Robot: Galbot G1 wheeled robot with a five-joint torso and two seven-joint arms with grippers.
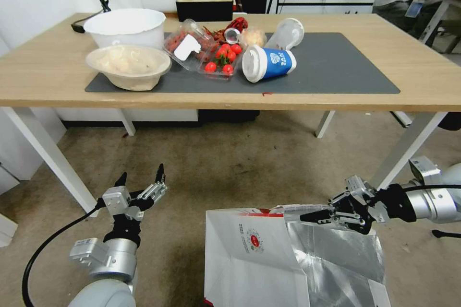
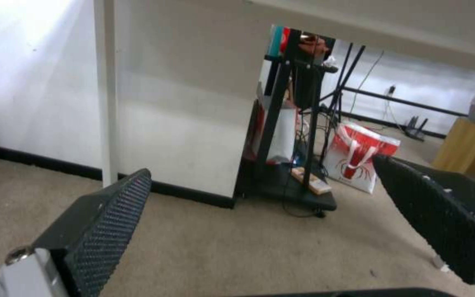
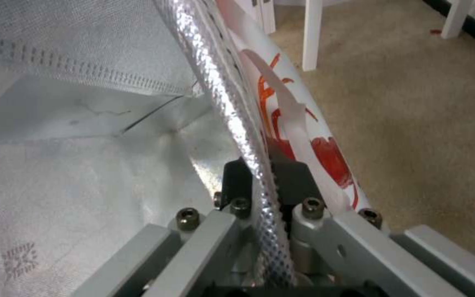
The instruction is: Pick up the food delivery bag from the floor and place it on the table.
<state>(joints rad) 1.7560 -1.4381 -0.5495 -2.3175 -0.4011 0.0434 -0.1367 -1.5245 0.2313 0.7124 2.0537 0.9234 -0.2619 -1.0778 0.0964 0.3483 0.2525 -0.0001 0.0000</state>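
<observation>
The food delivery bag (image 1: 249,259), white with a round red logo and silver foil inside, stands open low in the head view, in front of the table (image 1: 48,76). My right gripper (image 1: 307,216) is shut on the bag's top rim. In the right wrist view the jaws (image 3: 262,169) pinch the foil-lined wall (image 3: 83,165), with the red crayfish print on the outer side. My left gripper (image 1: 141,177) hangs open over the floor (image 1: 230,163), left of the bag and apart from it. Its ribbed fingers (image 2: 111,218) hold nothing. The bag's base is cut off by the picture's edge.
On the table's dark grey mat (image 1: 336,72) sit two white bowls (image 1: 128,64), a clear box of tomatoes (image 1: 221,60), a toppled blue cup (image 1: 269,63) and a clear cup (image 1: 286,33). White table legs (image 1: 48,153) stand on both sides. A small red-and-white bag (image 2: 358,159) leans by a black rack.
</observation>
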